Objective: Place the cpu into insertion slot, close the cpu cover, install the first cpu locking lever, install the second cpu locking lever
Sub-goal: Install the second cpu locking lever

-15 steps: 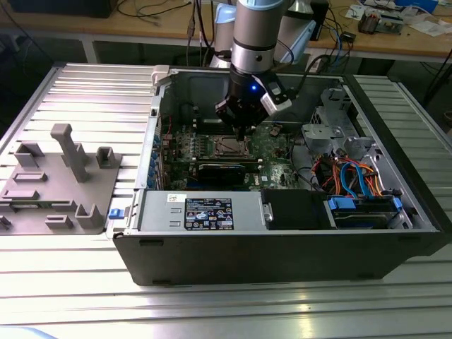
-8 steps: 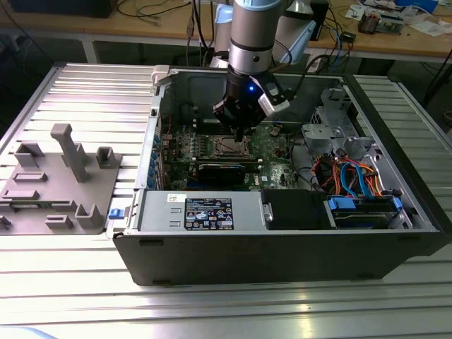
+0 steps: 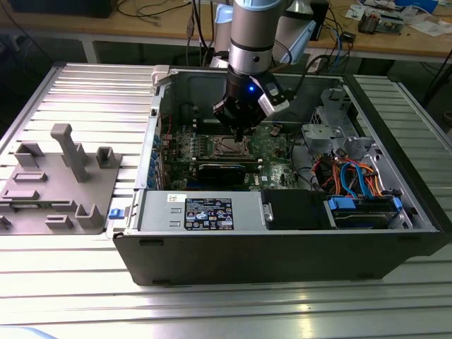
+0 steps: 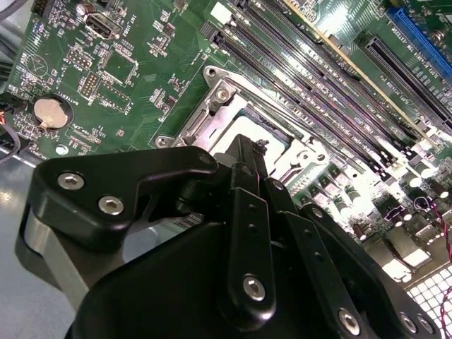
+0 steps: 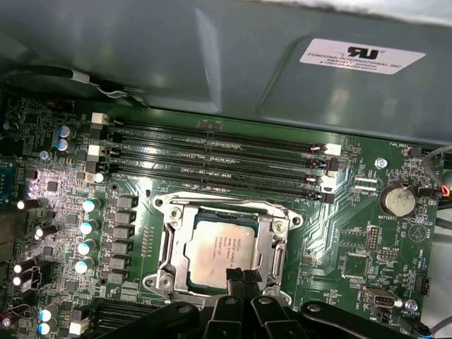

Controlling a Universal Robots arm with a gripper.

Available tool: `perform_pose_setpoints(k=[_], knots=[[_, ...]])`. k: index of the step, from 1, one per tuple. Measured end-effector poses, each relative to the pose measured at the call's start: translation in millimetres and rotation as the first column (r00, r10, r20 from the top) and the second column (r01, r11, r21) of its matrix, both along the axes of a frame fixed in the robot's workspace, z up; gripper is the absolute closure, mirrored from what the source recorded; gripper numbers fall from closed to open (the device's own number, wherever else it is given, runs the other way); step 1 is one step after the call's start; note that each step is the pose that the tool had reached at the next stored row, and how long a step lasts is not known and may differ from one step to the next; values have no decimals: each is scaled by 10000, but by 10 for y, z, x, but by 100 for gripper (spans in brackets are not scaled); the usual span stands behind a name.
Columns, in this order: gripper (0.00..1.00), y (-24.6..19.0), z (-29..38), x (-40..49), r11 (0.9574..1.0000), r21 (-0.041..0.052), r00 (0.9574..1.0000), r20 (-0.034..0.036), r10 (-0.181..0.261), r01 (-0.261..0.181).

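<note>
The cpu (image 5: 219, 251), a square chip with a dull silver top, lies flat in the insertion slot (image 3: 232, 146) on the green board inside the open computer case. The cpu cover (image 5: 274, 244), a silver frame with a square window, lies down around the chip. A thin metal lever rod (image 5: 226, 199) runs along the socket's far edge. My gripper (image 5: 240, 277) hangs right over the socket's near edge, its black fingertips (image 5: 232, 277) pressed together with nothing between them. In the second wrist view the gripper (image 4: 248, 145) points at the socket frame (image 4: 205, 120). The exterior view shows the gripper (image 3: 239, 133) just above the socket.
Black memory slots (image 5: 212, 152) run beside the socket, with capacitors (image 5: 88, 226) and a coin battery (image 5: 397, 200) nearby. A black graphics card (image 3: 222, 171), the power supply (image 3: 201, 210) and cables (image 3: 353, 176) crowd the case. A grey fixture (image 3: 56, 183) stands at the exterior view's left.
</note>
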State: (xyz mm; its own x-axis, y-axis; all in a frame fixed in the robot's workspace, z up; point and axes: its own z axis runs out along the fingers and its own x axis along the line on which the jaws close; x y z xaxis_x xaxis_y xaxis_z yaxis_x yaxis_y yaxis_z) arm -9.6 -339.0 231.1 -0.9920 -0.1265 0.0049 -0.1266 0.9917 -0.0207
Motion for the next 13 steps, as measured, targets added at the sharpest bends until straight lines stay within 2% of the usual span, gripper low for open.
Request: perform_pose_setpoints(k=[4, 6, 8, 10, 12, 13], knots=[[89, -2, 0, 0, 10000, 0, 10000, 0, 0, 0], [89, -17, 0, 0, 10000, -1, 10000, -1, -10, 10], [89, -47, 0, 0, 10000, -1, 10000, 0, -42, 42], [89, -98, 1, 2, 10000, 1, 10000, 1, -68, 68], [89, -118, 3, 25, 10000, -1, 10000, -6, -75, 75], [89, -146, 3, 32, 10000, 1, 10000, -10, -75, 75]])
